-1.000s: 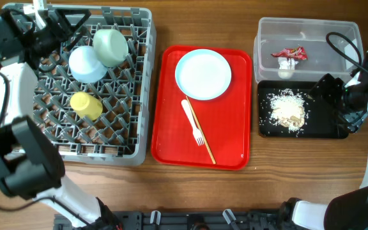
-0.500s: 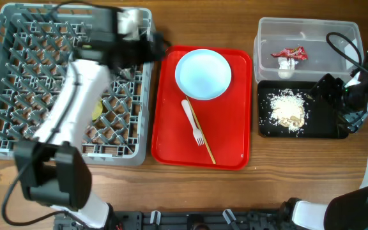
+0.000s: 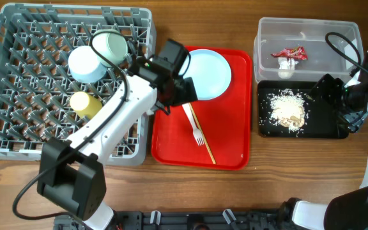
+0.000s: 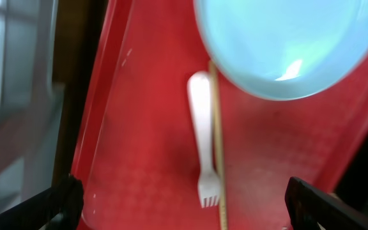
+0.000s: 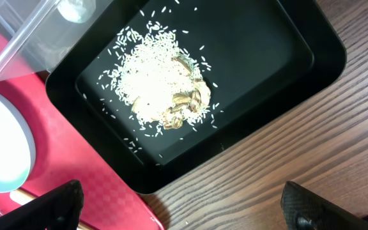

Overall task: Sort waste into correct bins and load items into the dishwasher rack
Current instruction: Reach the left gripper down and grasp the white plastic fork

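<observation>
My left gripper point(image 3: 179, 89) is open and empty above the red tray, next to the white plate point(image 3: 204, 73). In the left wrist view its fingers point(image 4: 184, 207) straddle the white fork point(image 4: 203, 147) and a thin wooden chopstick point(image 4: 218, 160), with the plate point(image 4: 292, 38) beyond. The pale blue bowl point(image 3: 85, 64), pale green bowl point(image 3: 110, 45) and yellow cup point(image 3: 83, 102) sit in the grey dishwasher rack point(image 3: 18, 137). The snack wrapper point(image 3: 289, 54) lies in the clear tub point(image 3: 305, 29). The food scraps point(image 3: 288, 110) lie in the black tray point(image 3: 324, 128). My right gripper point(image 3: 329, 89) is open and empty over that tray's right end point(image 5: 190, 204).
The red serving tray point(image 3: 229, 147) lies between the rack and the bins and holds the plate, fork point(image 3: 193, 121) and chopstick point(image 3: 204, 140). In the right wrist view the black tray point(image 5: 267, 57) borders bare wooden table point(image 5: 312, 147) and the red tray's corner point(image 5: 75, 172).
My left arm has swung from the rack's far left corner across the rack to the red tray's left side. The right arm has not moved.
</observation>
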Motion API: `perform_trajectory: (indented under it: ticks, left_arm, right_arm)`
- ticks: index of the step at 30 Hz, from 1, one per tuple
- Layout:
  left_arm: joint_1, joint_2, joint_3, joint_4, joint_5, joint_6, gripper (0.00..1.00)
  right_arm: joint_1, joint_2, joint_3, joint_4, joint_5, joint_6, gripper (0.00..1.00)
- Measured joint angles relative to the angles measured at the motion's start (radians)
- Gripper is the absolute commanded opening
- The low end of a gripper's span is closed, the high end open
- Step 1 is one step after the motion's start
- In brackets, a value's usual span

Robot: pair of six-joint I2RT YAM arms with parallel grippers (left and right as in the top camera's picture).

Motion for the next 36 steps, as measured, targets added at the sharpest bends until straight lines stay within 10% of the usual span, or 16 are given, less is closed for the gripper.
perform_trajectory:
  ticks: [13, 36]
  left_arm:
    - [-0.143, 0.000, -0.271, 0.278, -0.068, -0.093, 0.91]
    - [-0.233, 0.080, -0.291, 0.229, -0.090, -0.153, 0.80]
  right_arm:
    - [0.000, 0.000, 0.000, -0.007, 0.000, 0.000, 1.00]
    - [0.000, 0.000, 0.000, -0.010, 0.000, -0.003, 1.00]
